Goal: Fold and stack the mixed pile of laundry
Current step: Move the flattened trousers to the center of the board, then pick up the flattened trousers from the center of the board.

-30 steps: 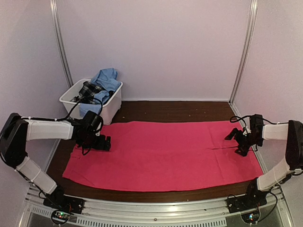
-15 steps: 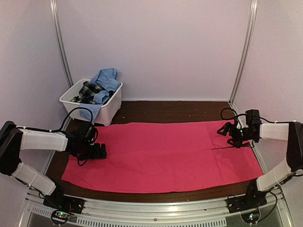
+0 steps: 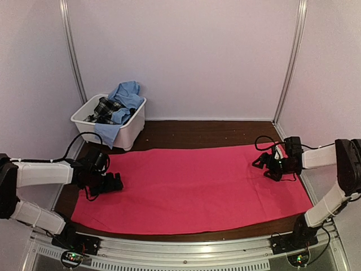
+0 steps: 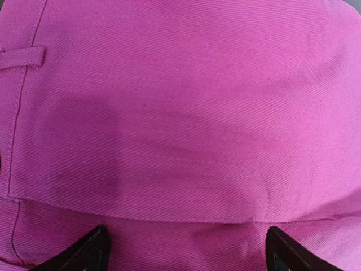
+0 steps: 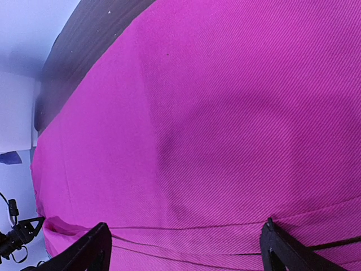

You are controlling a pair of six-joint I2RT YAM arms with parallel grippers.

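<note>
A bright pink-red cloth lies spread flat across the dark table. My left gripper rests low on the cloth's left end and is open. In the left wrist view its fingertips stand wide apart over a stitched seam of the cloth, near a small loop tab. My right gripper is open over the cloth's right end. In the right wrist view its fingers straddle layered hem edges of the cloth. A light blue shirt and a plaid garment sit in the tub.
The white plastic tub stands at the back left, with the blue shirt hanging over its front wall. A strip of bare brown table runs behind the cloth. White walls and metal posts enclose the space on three sides.
The left gripper slid toward the near left along the cloth, its arm lowering. The right gripper moved left and farther back onto the cloth.
</note>
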